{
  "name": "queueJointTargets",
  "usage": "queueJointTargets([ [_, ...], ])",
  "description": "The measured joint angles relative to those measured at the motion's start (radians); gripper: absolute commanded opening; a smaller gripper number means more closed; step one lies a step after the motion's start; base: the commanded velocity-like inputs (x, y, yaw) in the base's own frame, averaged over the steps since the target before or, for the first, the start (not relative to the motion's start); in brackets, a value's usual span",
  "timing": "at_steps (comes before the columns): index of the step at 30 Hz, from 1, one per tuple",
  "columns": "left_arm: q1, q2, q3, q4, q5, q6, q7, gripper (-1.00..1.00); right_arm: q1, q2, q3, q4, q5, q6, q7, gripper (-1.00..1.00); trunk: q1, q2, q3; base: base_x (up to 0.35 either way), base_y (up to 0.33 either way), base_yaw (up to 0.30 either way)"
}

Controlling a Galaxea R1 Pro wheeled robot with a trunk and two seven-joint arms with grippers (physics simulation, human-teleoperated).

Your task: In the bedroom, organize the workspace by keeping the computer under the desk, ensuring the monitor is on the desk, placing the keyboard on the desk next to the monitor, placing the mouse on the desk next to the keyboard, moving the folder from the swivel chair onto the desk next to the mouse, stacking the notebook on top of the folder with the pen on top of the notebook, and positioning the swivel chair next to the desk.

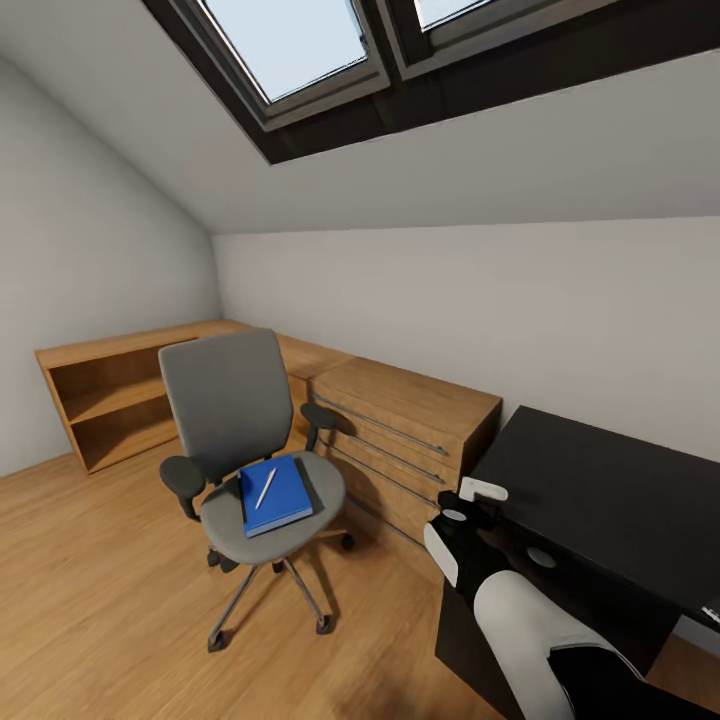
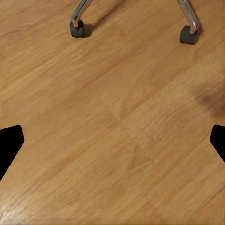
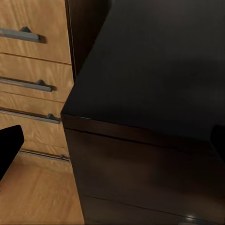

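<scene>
The right arm (image 1: 530, 625), white and black, reached forward from the lower right of the head view. Its gripper (image 1: 462, 520) hovered at the near corner of a black cabinet (image 1: 600, 500), with nothing between the fingers; in the right wrist view the two dark fingertips (image 3: 9, 147) stood wide apart at the picture's edges, over the cabinet's top and front.

In the left wrist view the left gripper's fingertips (image 2: 9, 143) were also wide apart and empty, hanging over the bare wood floor (image 2: 112, 122), with two of the chair's black casters (image 2: 77, 29) ahead of them.

The chair (image 1: 225, 410) stood on the floor left of the cabinet, its grey seat facing the camera. The blue folder (image 1: 285, 500) lay flat on the seat, and the pen (image 1: 266, 488) lay on top of the folder.

Behind the chair a wooden drawer chest (image 1: 400, 430) with long metal handles stood just beside the cabinet. Farther left, low wooden shelving (image 1: 110, 400) ran along the wall. Above, dark-framed skylights (image 1: 290, 50) sat in the sloped grey ceiling.
</scene>
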Motion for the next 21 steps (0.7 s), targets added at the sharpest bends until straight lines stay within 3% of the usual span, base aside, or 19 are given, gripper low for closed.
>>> queueJointTargets([
  [7,0.0,-0.001,0.0,0.003,0.0,0.0,0.0,1.0,0.0,0.0,0.0,-0.001,-0.001,0.0,0.014,1.0,0.0,0.0,0.0,0.0,0.0,0.0],
  [12,0.0,0.0,0.0,0.003,0.0,0.0,0.0,1.0,0.0,0.0,0.0,0.0,-0.002,-0.001,0.019,1.0,0.0,0.0,0.0,0.0,0.295,0.214],
  [21,0.0,0.004,0.003,0.003,0.0,0.0,0.0,1.0,0.0,0.0,0.002,0.0,-0.002,-0.001,0.019,1.0,0.0,0.0,0.0,0.0,0.329,0.039],
])
